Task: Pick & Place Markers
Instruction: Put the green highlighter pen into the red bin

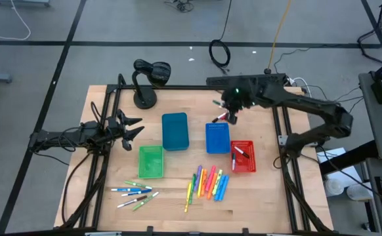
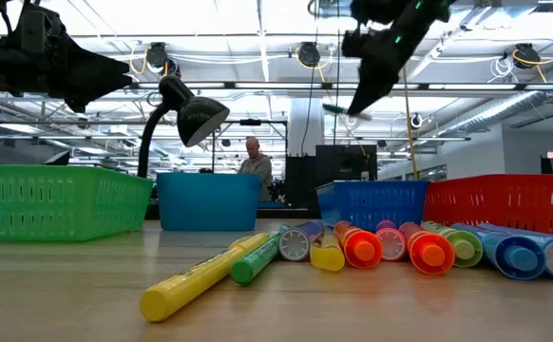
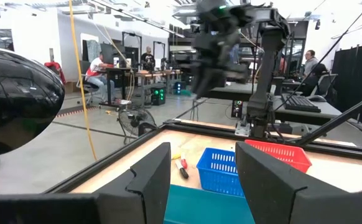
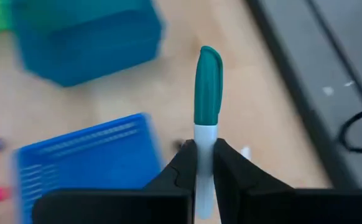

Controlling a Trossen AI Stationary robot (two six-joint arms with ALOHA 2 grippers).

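My right gripper (image 4: 204, 154) hangs high over the table's far side, above the blue bin (image 1: 218, 137), shut on a white marker with a green cap (image 4: 207, 87). My left gripper (image 3: 201, 168) waits open at the table's left, holding nothing. Neon markers (image 1: 207, 185) lie in a row on the wood near the front edge, and white markers (image 1: 135, 192) lie to their left. A red-capped marker (image 1: 218, 118) lies on the table at the blue bin's far side. My right gripper pinches the marker's white body (image 4: 204, 140) just below the green cap between its two fingers. The fingers slant downward and lie along the marker, whose cap end sticks out past the fingertips. The marker is lifted clear of the table.
A teal bin (image 1: 175, 131), a green bin (image 1: 151, 161) and a red bin (image 1: 249, 165) with markers (image 1: 239, 155) in it stand mid-table. A black desk lamp (image 1: 148, 78) stands at the far left. People sit in the room beyond the table.
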